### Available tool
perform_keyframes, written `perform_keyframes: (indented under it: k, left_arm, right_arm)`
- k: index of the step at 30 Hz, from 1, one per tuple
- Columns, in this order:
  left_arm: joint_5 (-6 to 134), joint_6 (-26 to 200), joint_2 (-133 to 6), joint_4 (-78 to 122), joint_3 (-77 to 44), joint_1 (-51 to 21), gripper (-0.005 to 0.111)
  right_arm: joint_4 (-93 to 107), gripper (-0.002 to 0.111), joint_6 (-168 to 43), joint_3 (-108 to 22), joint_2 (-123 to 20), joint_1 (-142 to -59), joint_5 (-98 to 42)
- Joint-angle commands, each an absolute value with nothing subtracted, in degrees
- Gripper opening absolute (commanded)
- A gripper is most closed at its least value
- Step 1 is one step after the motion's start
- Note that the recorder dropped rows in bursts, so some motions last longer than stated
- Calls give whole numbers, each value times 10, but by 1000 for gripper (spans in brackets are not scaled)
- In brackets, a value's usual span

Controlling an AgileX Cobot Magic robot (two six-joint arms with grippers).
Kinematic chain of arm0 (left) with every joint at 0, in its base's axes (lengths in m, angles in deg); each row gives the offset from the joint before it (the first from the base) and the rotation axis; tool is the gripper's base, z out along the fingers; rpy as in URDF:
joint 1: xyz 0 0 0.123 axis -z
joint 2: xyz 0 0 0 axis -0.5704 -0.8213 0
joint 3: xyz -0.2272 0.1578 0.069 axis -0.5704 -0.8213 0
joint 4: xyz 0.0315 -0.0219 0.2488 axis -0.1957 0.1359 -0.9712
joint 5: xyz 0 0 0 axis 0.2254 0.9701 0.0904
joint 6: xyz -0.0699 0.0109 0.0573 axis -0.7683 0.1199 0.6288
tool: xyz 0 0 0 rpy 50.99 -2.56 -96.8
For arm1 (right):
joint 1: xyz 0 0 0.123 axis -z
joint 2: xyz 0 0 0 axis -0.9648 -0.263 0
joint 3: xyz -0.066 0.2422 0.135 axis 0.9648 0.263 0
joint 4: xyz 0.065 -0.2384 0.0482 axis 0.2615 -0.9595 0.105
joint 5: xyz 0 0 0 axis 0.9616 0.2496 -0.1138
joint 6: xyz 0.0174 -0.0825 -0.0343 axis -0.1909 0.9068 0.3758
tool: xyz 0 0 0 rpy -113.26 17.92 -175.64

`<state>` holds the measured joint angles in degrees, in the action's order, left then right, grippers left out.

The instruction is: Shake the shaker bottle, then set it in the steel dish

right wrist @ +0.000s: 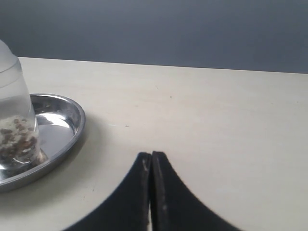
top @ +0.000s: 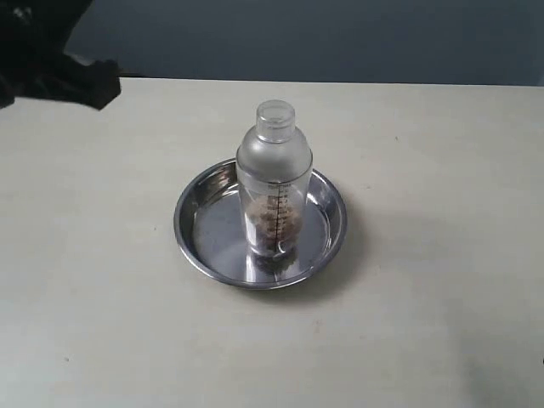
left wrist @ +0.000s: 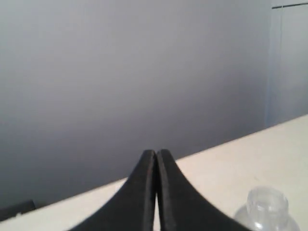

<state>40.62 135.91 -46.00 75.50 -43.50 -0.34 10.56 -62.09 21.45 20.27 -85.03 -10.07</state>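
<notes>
Shaker bottle (top: 274,183) sits in the steel dish (top: 204,231), clear of my left gripper (left wrist: 156,154) and right gripper (right wrist: 151,155), both closed empty, so looks done.

Left gripper (left wrist: 156,156): jaws pressed tight, tips touching. Right gripper (right wrist: 151,158): likewise clamped tip to tip. Left arm (top: 59,68) at exterior view's top-left edge.

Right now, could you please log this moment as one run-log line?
shaker bottle: upright in steel dish | left gripper: shut, empty | right gripper: shut, empty | placement: done
</notes>
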Motion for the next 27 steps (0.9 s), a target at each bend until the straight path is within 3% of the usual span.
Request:
perform_keyframes:
  k: [1,14,23,27]
  left_arm:
    - [530,1327,-420,767,-484,-74,0]
    - [693,1327,-171,777,-602,-290,0]
    - [729,1308,-139,765,-615,-307,0]
    - [756,1004,-101,490,-632,-326,0]
  right_arm:
    - [103,-1,-621,215,205,-850,-108]
    - [103,-1,-621,215,205,-850,-108]
    - [103,-1,-621,215,205,-850,-108]
    - [103,-1,-621,215,205,-850,-108]
